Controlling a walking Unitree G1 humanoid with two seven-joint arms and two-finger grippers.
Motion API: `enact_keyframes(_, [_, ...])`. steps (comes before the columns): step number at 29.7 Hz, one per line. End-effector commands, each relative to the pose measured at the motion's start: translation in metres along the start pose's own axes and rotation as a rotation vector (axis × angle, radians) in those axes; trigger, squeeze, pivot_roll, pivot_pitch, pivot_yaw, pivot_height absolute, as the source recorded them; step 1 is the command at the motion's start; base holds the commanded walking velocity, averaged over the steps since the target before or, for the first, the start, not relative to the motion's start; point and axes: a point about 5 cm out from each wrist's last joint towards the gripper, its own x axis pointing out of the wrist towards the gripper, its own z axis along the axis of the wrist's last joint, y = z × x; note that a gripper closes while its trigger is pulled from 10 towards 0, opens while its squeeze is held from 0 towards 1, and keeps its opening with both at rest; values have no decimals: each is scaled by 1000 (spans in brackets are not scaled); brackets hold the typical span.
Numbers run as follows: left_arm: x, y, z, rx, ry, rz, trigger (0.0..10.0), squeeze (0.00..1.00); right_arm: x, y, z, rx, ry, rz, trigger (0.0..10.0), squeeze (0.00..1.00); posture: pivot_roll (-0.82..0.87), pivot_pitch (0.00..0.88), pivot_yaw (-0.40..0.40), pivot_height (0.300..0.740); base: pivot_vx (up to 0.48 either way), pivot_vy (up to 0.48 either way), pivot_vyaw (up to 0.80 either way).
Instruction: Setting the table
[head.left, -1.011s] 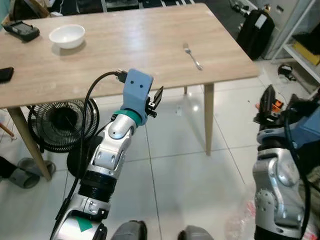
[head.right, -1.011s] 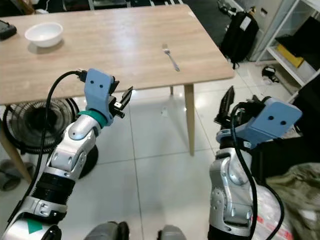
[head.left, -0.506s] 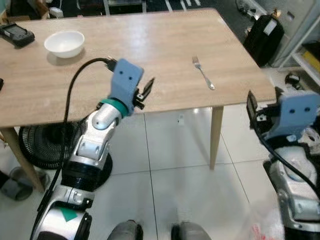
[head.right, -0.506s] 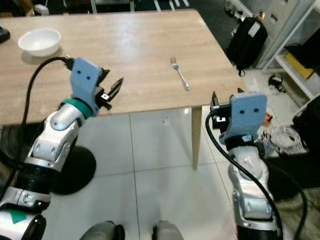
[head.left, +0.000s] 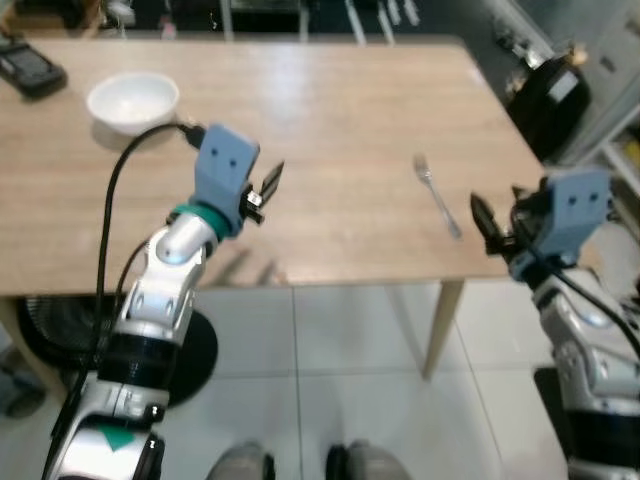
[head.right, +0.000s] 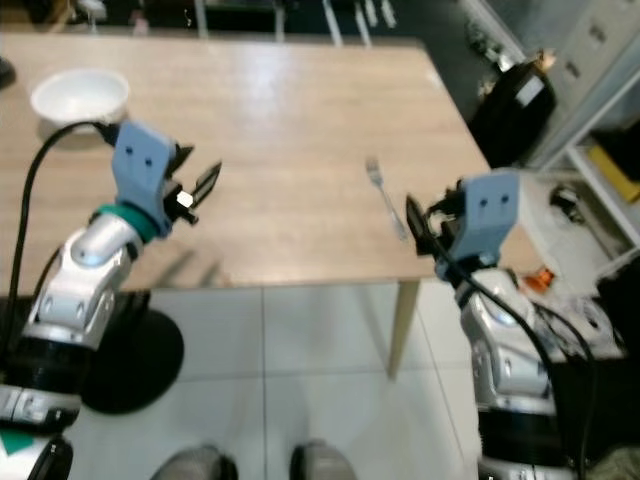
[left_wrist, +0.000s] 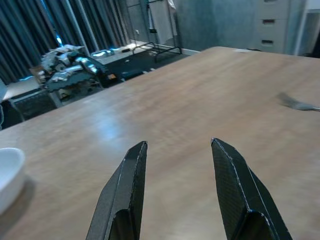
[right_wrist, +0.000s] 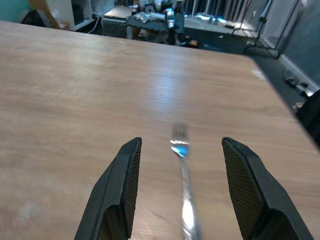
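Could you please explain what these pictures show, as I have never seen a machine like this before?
This is a humanoid robot standing at a wooden table. The two wide pictures come from cameras in its head, looking down. The other two come from a camera on each wrist, looking along that arm's two black fingers. The left claw hangs open above the table with nothing in it. The right claw is open too, at the table's near edge, aimed at a fork that lies flat between its fingers' line of sight. A white bowl sits further off to the left. Nothing is held.
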Motion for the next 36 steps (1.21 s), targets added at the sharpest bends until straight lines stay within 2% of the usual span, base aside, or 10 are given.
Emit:
enact_keyframes(1, [-1, -3, -5, 7, 17, -20, 10000, 0, 0, -1, -7, 33, 35, 4, 10000, 0, 93, 0, 6, 740, 435, 0, 0])
enact_keyframes(5, [2, -8, -3, 16, 6, -42, 10000, 0, 4, -6, -10, 78, 64, -14, 10000, 0, 91, 0, 11, 740, 434, 0, 0])
enact_keyframes(9, [4, -11, -2, 21, 7, -56, 10000, 0, 5, -13, -19, 48, 122, -49, 10000, 0, 88, 0, 13, 740, 371, 0, 0])
enact_keyframes(18, [-4, -21, -5, 33, 15, -128, 10000, 0, 6, -28, -32, 34, 205, -164, 10000, 0, 90, 0, 8, 740, 0, 0, 0])
enact_keyframes(29, [-4, -23, -4, 26, 6, -140, 10000, 0, 7, -35, -40, 6, 265, -199, 10000, 0, 98, 0, 8, 740, 0, 0, 0])
enact_keyframes(31, [-4, -24, -4, 21, 6, -147, 10000, 0, 6, -36, -43, 25, 289, -202, 10000, 0, 99, 0, 7, 740, 0, 0, 0])
enact_keyframes(33, [-3, -32, -3, 6, 9, -210, 10000, 0, 4, -37, -48, 99, 315, -151, 10000, 0, 99, 0, 4, 740, 0, 0, 0])
enact_keyframes(36, [-1, -41, 0, 1, 3, -268, 10000, 0, 2, -36, -50, 124, 313, -129, 10000, 0, 96, 0, 7, 740, 0, 0, 0])
